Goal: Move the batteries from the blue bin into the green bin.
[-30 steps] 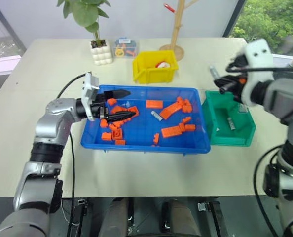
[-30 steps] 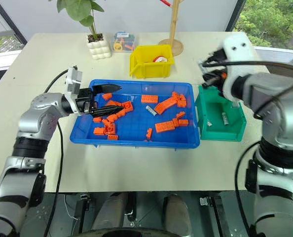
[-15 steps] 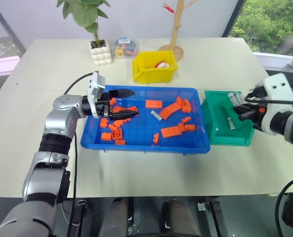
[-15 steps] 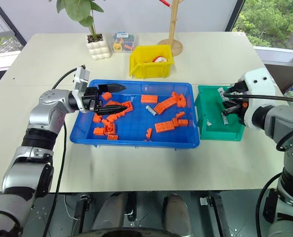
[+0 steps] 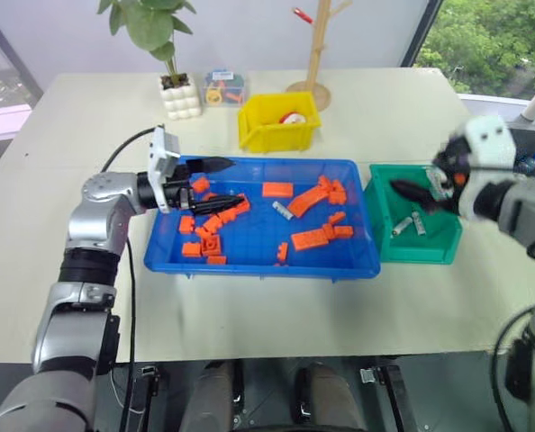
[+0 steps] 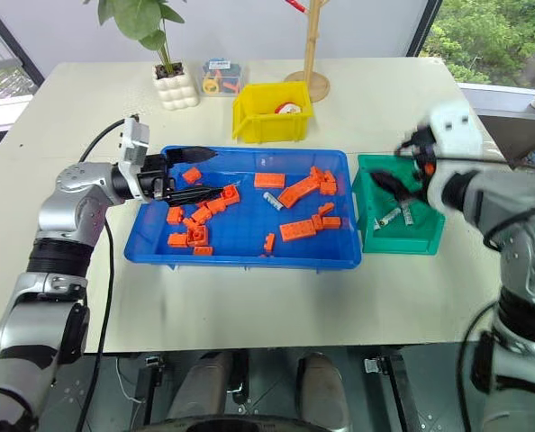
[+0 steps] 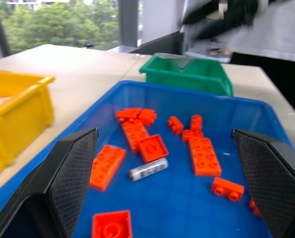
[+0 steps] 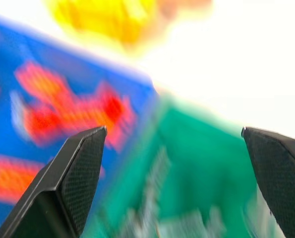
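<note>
Batteries are split between the two containers at this moment: one silver-grey cell [image 5: 285,211] lies flat on the floor of the blue bin [image 5: 260,264], near the middle and among orange bricks [image 5: 312,239], while two more cells [image 5: 410,223] rest on the bottom of the green bin [image 5: 415,254], which stands just beside the blue one on the worktop. The right gripper [image 5: 410,193] hovers over the green bin with its jaws spread wide and nothing between them. The left gripper [image 5: 221,183] reaches level over the left end of the blue bin, jaws released and empty too; in its wrist view the remaining cell [image 7: 148,169] lies ahead of it, touching or almost touching an orange square brick [image 7: 153,148]. That cell looks like a smooth, rigid metal cylinder, probably dense for its bulk and inclined to roll or squirt out of a loose pinch. The safest hold is likely across its middle, pads square on the curved sides and the long axis crosswise to the closing direction, so it cannot pivot. Crowding bricks are a likely nuisance: a finger coming down on the brick side may nudge the brick or trap it with the cell. No risk of crushing it seems likely, so a firm squeeze should be fine.
</note>
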You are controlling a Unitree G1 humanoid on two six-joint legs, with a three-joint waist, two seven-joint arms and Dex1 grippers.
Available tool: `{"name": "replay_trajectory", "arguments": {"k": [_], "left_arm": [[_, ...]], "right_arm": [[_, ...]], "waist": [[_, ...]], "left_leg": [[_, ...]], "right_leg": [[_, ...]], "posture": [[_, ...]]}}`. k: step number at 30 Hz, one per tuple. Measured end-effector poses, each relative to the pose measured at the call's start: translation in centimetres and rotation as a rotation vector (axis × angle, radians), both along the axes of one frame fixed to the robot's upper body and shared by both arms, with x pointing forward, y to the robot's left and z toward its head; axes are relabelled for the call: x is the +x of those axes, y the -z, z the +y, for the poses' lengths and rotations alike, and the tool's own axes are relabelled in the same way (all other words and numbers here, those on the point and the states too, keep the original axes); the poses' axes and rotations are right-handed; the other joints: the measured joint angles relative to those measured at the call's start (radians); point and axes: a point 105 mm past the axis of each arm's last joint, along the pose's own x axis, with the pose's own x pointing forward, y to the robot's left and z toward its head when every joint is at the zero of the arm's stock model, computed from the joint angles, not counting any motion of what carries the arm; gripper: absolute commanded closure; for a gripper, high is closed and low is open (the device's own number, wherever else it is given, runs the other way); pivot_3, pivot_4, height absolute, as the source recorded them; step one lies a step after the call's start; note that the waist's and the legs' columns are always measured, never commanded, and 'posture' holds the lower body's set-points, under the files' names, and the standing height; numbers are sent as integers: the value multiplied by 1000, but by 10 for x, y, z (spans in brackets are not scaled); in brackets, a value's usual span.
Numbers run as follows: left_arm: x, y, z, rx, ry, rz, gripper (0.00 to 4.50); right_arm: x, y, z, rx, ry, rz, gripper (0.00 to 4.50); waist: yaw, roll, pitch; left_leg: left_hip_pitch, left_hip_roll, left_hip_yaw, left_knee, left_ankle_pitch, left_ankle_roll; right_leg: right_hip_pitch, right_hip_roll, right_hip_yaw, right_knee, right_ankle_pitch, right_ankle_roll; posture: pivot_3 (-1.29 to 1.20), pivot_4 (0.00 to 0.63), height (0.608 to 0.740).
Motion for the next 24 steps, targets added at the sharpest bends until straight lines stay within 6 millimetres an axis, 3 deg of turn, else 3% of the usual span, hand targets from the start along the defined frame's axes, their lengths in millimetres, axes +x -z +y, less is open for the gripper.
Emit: {"name": "replay_trajectory", "arguments": {"k": [4,9,15,24], "left_arm": [[-6,5,10,10,-63,6,0],[-17,4,20,-3,-145,-8,0],[-32,5,26,-17,-210,2,0],[-50,9,30,-52,-284,24,0]], "right_arm": [[6,29,51,47,-184,93,34],[10,61,92,10,-324,150,34],[21,92,113,-51,-423,205,34],[44,104,122,-119,-491,205,34]], "waist": [[5,0,0],[8,0,0],[1,0,0],[5,0,0]], "left_leg": [[-1,-2,0,1,0,0],[-1,-2,-1,2,0,1],[-1,-1,-1,1,0,1],[-1,-1,-1,2,0,1]], "right_leg": [[0,-2,0,0,0,0],[2,-2,0,0,0,0],[1,-2,0,0,0,0],[1,-2,0,0,0,0]], "posture": [[0,150,739],[0,150,739],[0,150,739],[0,150,739]]}}
